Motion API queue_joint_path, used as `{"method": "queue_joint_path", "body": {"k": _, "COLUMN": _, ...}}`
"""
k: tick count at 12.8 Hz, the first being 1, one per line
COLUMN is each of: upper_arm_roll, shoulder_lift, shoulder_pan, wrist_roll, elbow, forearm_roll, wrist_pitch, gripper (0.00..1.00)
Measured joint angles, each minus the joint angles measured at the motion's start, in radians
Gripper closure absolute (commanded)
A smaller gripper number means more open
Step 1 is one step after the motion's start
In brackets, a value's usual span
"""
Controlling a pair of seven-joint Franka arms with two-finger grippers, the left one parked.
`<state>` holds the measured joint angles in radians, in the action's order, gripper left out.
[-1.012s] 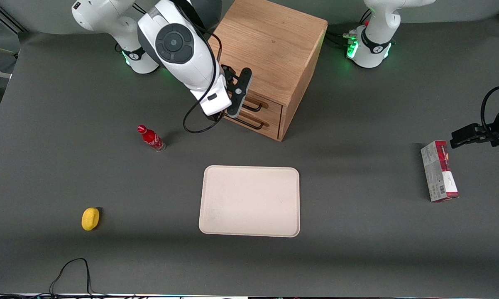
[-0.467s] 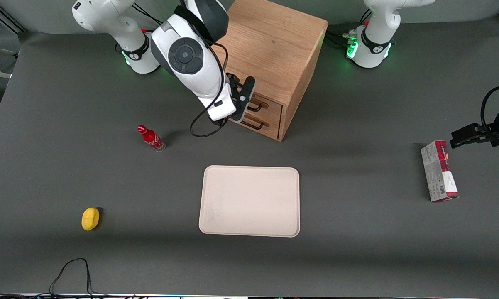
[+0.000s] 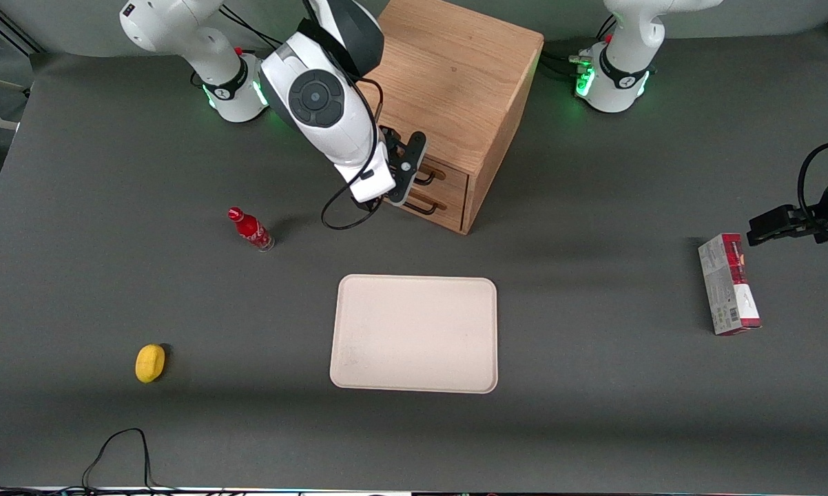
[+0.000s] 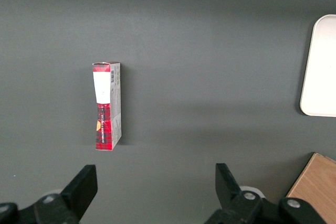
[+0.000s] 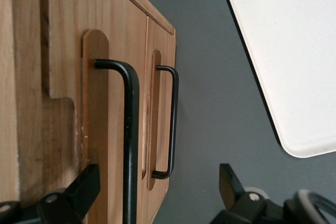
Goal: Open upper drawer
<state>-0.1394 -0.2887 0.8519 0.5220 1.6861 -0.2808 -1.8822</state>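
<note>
The wooden cabinet (image 3: 455, 76) stands at the back of the table with both drawers shut. The upper drawer (image 3: 452, 176) has a thin black bar handle (image 3: 428, 177); the lower drawer (image 3: 447, 209) sits beneath it with the same handle. My right gripper (image 3: 407, 172) is right in front of the drawer fronts, at the handles' end toward the working arm. In the right wrist view the gripper (image 5: 157, 179) is open. The upper drawer's handle (image 5: 130, 129) runs through the gap, close to one finger (image 5: 84, 187). The lower handle (image 5: 172, 124) lies farther off.
A beige tray (image 3: 414, 334) lies nearer the front camera than the cabinet. A red bottle (image 3: 251, 229) stands beside the working arm. A yellow object (image 3: 150, 362) is toward the working arm's end, and a red and white box (image 3: 728, 284) toward the parked arm's.
The right arm has lowered at the cabinet front. Its gripper has moved closer to the drawer handles. Both drawers stay shut.
</note>
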Motion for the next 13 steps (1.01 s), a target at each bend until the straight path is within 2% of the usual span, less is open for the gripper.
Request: {"method": "queue_joint_path", "body": {"k": 13, "upper_arm_roll": -0.022, "shoulder_lift": -0.02, "shoulder_pan": 0.001, "wrist_roll": 0.0, "elbow": 0.029, "forearm_roll": 0.0, "wrist_pitch": -0.053, "gripper": 0.0}}
